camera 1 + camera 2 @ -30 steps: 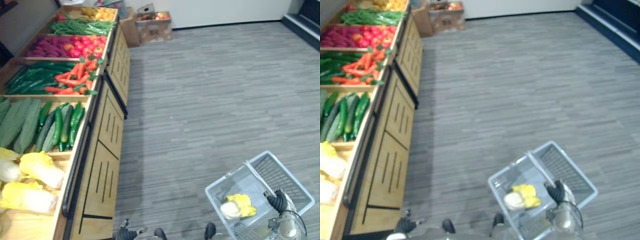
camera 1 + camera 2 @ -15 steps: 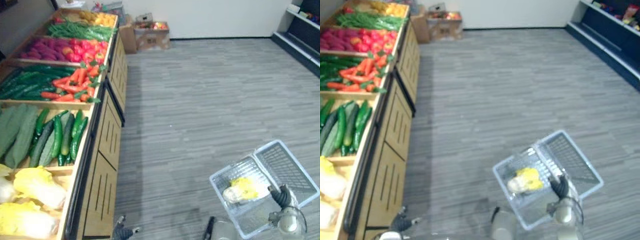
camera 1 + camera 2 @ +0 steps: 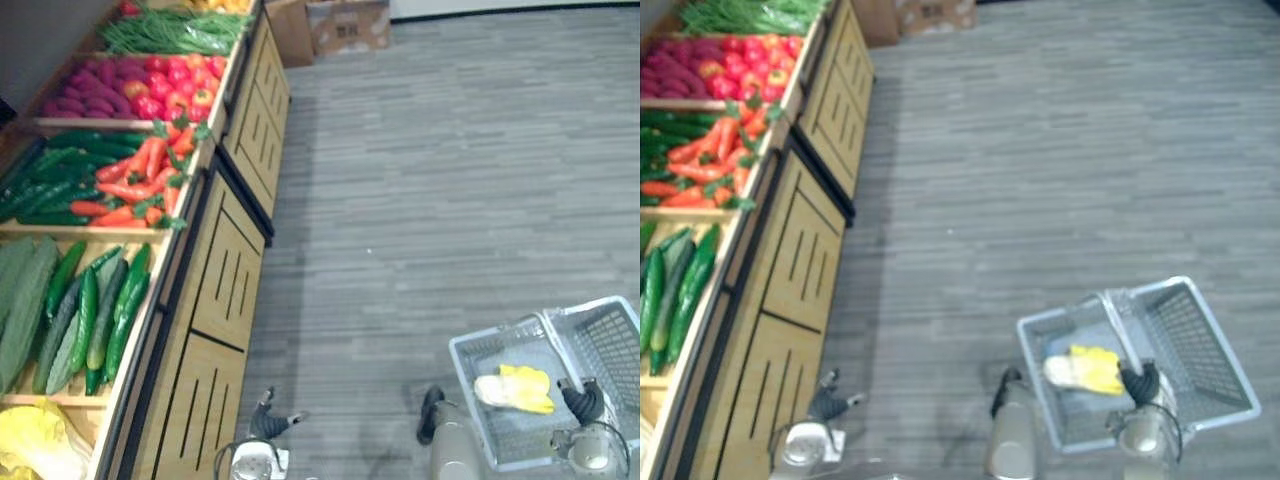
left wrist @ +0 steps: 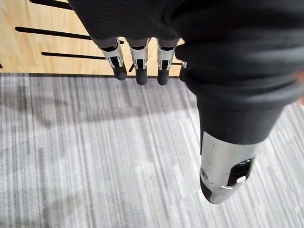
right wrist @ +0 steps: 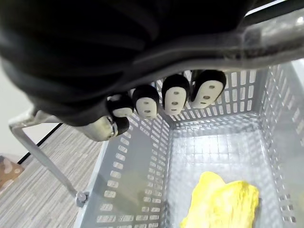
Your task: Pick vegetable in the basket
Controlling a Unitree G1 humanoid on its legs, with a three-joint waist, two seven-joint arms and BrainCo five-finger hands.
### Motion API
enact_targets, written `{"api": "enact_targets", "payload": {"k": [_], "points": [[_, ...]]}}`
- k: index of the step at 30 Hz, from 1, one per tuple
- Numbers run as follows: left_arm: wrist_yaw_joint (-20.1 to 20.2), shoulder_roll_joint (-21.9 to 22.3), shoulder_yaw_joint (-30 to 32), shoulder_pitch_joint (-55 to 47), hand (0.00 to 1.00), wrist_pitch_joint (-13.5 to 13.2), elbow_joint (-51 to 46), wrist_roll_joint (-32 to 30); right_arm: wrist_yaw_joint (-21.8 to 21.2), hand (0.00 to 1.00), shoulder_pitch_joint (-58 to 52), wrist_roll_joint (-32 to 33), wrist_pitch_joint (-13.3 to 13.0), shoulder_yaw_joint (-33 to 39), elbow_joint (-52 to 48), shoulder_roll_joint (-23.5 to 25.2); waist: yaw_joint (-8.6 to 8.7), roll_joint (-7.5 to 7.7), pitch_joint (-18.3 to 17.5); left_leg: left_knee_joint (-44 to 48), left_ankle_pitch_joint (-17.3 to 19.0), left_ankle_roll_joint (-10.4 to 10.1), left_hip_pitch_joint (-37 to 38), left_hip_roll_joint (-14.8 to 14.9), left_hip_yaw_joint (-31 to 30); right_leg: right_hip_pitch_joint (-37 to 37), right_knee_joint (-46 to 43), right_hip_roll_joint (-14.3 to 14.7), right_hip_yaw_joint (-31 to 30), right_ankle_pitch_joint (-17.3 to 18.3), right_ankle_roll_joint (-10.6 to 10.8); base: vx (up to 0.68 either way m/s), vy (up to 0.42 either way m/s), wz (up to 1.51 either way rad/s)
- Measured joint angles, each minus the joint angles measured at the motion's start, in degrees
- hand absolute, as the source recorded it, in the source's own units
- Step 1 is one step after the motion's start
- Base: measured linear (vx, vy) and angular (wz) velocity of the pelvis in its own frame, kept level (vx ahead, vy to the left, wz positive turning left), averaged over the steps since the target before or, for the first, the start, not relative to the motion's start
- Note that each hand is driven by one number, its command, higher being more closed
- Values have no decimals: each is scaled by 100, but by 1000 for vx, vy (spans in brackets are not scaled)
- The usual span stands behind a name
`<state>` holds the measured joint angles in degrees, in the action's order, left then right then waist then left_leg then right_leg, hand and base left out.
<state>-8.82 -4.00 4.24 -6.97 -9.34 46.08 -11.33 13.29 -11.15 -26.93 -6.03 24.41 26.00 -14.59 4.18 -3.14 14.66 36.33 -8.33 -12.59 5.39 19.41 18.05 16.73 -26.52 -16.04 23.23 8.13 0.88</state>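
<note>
The camera is shifting along the produce counter (image 3: 225, 290); the right hand (image 5: 173, 99) is clasping the grey basket (image 3: 470, 360) by its handle, a yellow cabbage (image 3: 515, 388) lying inside; the left hand (image 4: 137, 61) is hanging slack-fingered and empty beside the counter; another pick seems next.

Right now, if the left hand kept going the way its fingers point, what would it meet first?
Probably nothing close, only open floor ahead; the wooden cabinet front lies to the left of the left hand; how near it is stays unclear.

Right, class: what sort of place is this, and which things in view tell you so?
Probably a shop's produce section: wooden bins of carrots and cucumbers, and a grey shopping basket held in the right hand.
</note>
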Motion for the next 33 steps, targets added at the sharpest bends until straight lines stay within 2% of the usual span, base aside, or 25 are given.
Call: {"api": "enact_targets", "payload": {"k": [2, 3, 6, 7, 8, 9, 10, 12, 13, 14, 15, 16, 18, 20, 21, 22, 23, 24, 25, 26, 27, 29, 31, 32, 33], "points": [[5, 1, 27, 2, 0, 1, 51, 183, 12, 100, -26, 42, 4, 5, -47, -33, -82, -4, 12, 1546, 713, 51, -810, 328, 206, -489, 280, 97, 40, 155, -63, 367, -141, -5], [4, 2, 47, 6, 0, 1, 76, 222, 14, 100, -50, 57, 4, 6, -47, -30, -107, -4, 12, 1692, 913, 82, -968, 334, 304, -657, 434, 125, 67, 155, -62, 348, -102, 1], [-18, -9, 211, -47, 0, 1, 84, 225, 40, 100, -154, 104, 4, 10, -83, -11, -158, 8, 19, 1047, 1431, 352, -1614, 140, 676, -1455, 1105, 239, 280, 128, -20, 416, 6, 9], [-43, -8, 306, -67, 0, 3, 82, 227, 51, 100, -155, 104, 2, 12, -87, -12, -174, 14, 18, 160, 1457, 401, -1732, -101, 682, -1667, 1343, 275, 310, 62, 88, 273, 88, -10], [-61, -9, 335, -78, 0, 4, 83, 226, 56, 100, -147, 104, 1, 14, -89, -13, -191, 14, 18, -460, 1430, 423, -1722, -246, 691, -1752, 1443, 283, 313, 11, 172, 354, 146, -17], [-110, -2, 370, -154, 0, 6, 82, 227, 64, 100, -165, 107, -1, 34, -95, -6, -209, 4, 14, -1857, 1218, 487, -1660, -522, 675, -1923, 1618, 305, 315, -47, 281, 379, 198, -23], [-124, 30, 432, -175, 0, 9, 75, 253, 78, 100, -243, 124, 0, 48, -134, 8, -272, -12, 4, -3030, 744, 533, -1584, -694, 654, -2062, 1715, 324, 290, -27, 397, 382, 221, -20], [-144, 196, 620, -246, 0, 32, -45, 450, 100, 100, -454, 229, 3, 54, -439, 29, -302, -101, -36, -3620, 532, 650, -1683, -614, 655, -2225, 1660, 346, 278, 152, 720, 394, 285, -12], [-159, 312, 729, -263, 0, 71, -63, 572, 133, 100, -574, 226, 4, 56, -577, 85, -309, -110, -100, -3422, 117, 903, -1700, -611, 739, -2337, 1559, 241, 232, 282, 895, 411, 301, -5], [-170, 350, 750, -261, 0, 78, -78, 637, 134, 100, -588, 225, 5, 50, -582, 153, -314, 5, -125, -3263, 74, 973, -1715, -648, 868, -2384, 1562, 133, 207, 291, 910, 439, 264, -11], [-177, 369, 780, -252, 0, 69, -188, 727, 135, 100, -572, 227, 4, 26, -584, 295, -345, 272, -138, -2894, 393, 1133, -1776, -775, 1052, -2452, 1695, -55, 126, 268, 916, 526, 226, -15], [-179, 341, 814, -236, 0, 73, -250, 784, 135, 100, -504, 228, 4, -21, -571, 384, -383, 413, -168, -2370, 803, 1195, -1917, -794, 1075, -2579, 1981, -133, 12, 51, 935, 511, 215, -23], [-165, 344, 880, -232, 0, 72, -257, 785, 114, 100, -363, 228, 5, -25, -451, 431, -409, 470, -199, -1742, 1138, 1267, -2004, -710, 1072, -2706, 2181, -172, -209, -259, 1006, 339, 172, -27], [-160, 356, 1017, -305, 0, 80, -272, 777, 63, 100, -110, 224, 3, -23, -250, 420, -417, 521, -274, -1309, 1758, 1201, -1904, -694, 1015, -2477, 1469, -358, -467, -448, 1203, 326, 231, -40], [-153, 331, 1010, -313, 0, 91, -264, 775, 65, 100, -39, 225, 4, -22, -193, 434, -422, 525, -285, -1359, 1812, 1189, -1780, -737, 1077, -2305, 983, -479, -587, -472, 1212, 344, 298, -31], [-152, 260, 945, -340, 0, 112, -267, 777, 91, 100, 83, 225, 4, -9, -125, 419, -428, 642, -299, -1624, 1851, 1201, -1428, -846, 1248, -1790, -75, -752, -913, -755, 1187, 323, 271, -32], [-152, 161, 856, -387, 0, 122, -258, 776, 106, 100, 216, 223, -8, -25, -72, 383, -422, 680, -318, -1875, 1880, 1210, -1077, -916, 1363, -1327, -938, -859, -1269, -1479, 1186, 333, 246, -35], [-141, 139, 787, -415, 0, 122, -258, 773, 109, 100, 257, 225, -31, -31, -40, 379, -433, 675, -314, -2033, 1888, 1208, -867, -919, 1413, -1142, -1316, -857, -1447, -1864, 1230, 232, 134, -26], [-125, 99, 716, -440, 0, 123, -256, 773, 114, 100, 277, 226, -46, -44, -23, 388, -434, 682, -316, -2134, 1895, 1200, -708, -926, 1435, -994, -1618, -834, -1537, -1920, 1267, 300, 94, -8], [-94, -40, 637, -517, 0, 129, -239, 771, 114, 100, 276, 225, -53, -128, -3, 402, -419, 662, -306, -2487, 1905, 1175, -232, -938, 1436, -476, -2645, -645, -1566, -1361, 1135, 291, 59, 3], [-92, -58, 609, -539, 0, 129, -240, 769, 113, 100, 266, 225, -55, -135, -7, 405, -407, 662, -307, -2588, 1900, 1165, -99, -941, 1432, -347, -2792, -571, -1454, -1102, 1055, 359, 30, 18], [-66, -69, 525, -567, 0, 126, -237, 769, 113, 100, 228, 225, -55, -135, -14, 412, -350, 657, -309, -2752, 1895, 1157, 145, -945, 1408, -23, -2601, -415, -976, -596, 793, 281, -29, 28], [62, -64, 443, -556, 0, 123, -139, 769, 115, 100, 210, 227, -46, -113, -33, 413, -226, 629, -299, -2813, 1883, 1137, 265, -934, 1243, 213, -1288, -168, -518, -380, 449, 315, -128, 49], [79, -64, 442, -557, 0, 121, -130, 771, 115, 100, 188, 227, -38, -110, -31, 414, -216, 636, -304, -2811, 1875, 1120, 288, -924, 1220, 184, -674, -68, -505, -406, 451, 338, -222, 61], [116, -93, 443, -572, 0, 114, -131, 770, 114, 100, 70, 227, -37, -107, -33, 419, -197, 727, -359, -2814, 1886, 890, 354, -954, 1105, 34, 618, 96, -597, -779, 495, 359, -268, 75]]}}
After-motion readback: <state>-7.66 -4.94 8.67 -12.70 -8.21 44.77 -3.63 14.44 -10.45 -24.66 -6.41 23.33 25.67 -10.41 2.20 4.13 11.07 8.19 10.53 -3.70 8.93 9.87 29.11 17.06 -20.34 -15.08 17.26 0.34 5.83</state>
